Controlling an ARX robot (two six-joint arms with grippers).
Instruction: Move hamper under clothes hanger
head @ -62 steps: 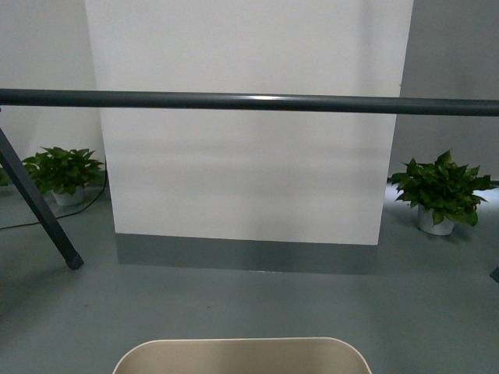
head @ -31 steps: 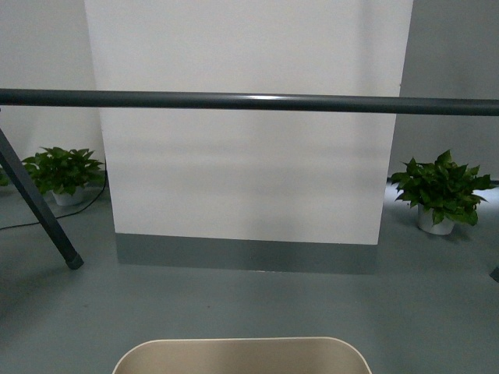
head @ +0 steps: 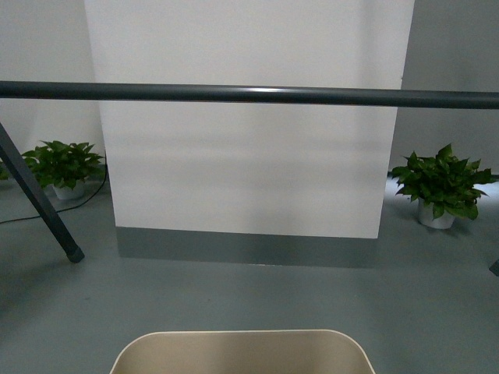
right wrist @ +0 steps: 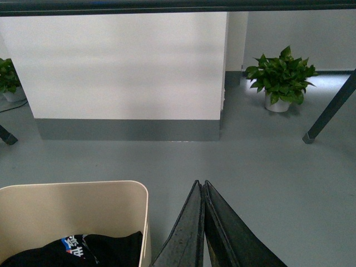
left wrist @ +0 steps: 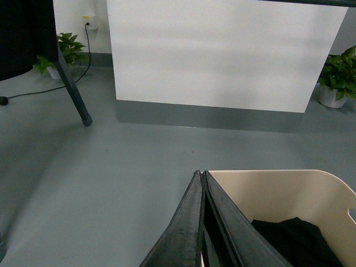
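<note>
The hamper (head: 242, 352) sat at 6 o'clock in the front view, showing more of its rim than a moment before. The clothes hanger (head: 249, 94) bar sat higher, but the hamper was still short of it. Both the left claw (left wrist: 201, 177) and right claw (right wrist: 201, 186) were pressed closed, holding nothing, beside the hamper's walls.

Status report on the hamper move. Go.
Left gripper shut, right gripper shut, both empty, flanking the hamper. Hamper holds dark clothing, sits short of the rack bar. Floor ahead shows no obstacle.
</note>
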